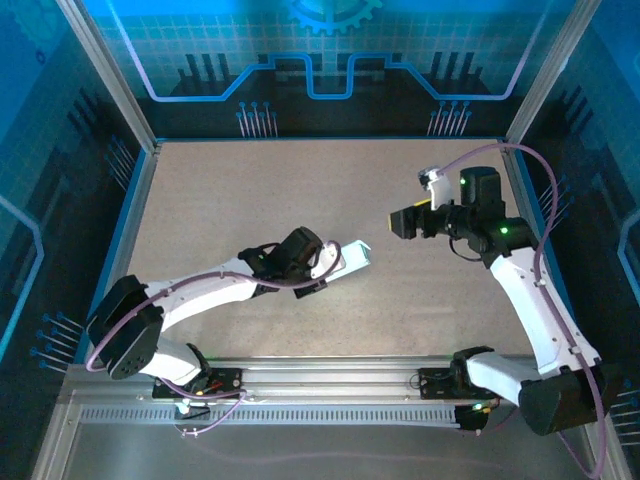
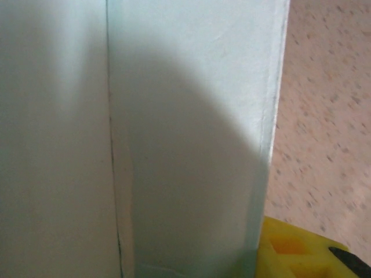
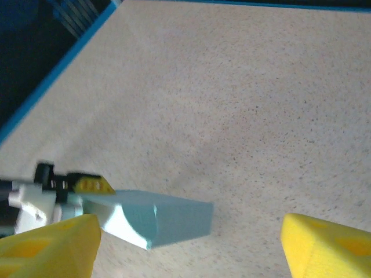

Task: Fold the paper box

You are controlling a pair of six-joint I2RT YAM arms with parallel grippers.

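We count one paper box (image 1: 356, 256), pale mint card folded into a block still open at one end, near the middle of the desk (image 1: 230, 190). From the right wrist camera the paper box (image 3: 174, 220) shows a flat top and one side wall, and its near end curves inward. Whether its underside rests on the desk or hangs just above it, we cannot tell.

From the left wrist camera the paper box (image 2: 185, 116) sits so close that its left, top and bottom are cut off. A thin dark seam (image 2: 114, 185) runs down it, and a broad shadow covers its lower half.

The left end effector (image 1: 336, 262) pinches the box at one end, and that end is hidden between its fingers. In the left wrist view, one yellow finger (image 2: 290, 249) shows at the lower corner, against the card's edge. From the right wrist camera, the left end effector (image 3: 69, 188) looks blurred and is cut by the frame's left edge, with one yellow pad (image 3: 93, 184) visible on it.

The right end effector (image 1: 398, 222) stands near the box's far end, apart from it. Its two yellow fingers (image 3: 327, 246) are spread wide with nothing between them.

We count two arms and two end effectors on the speckled beige desk.
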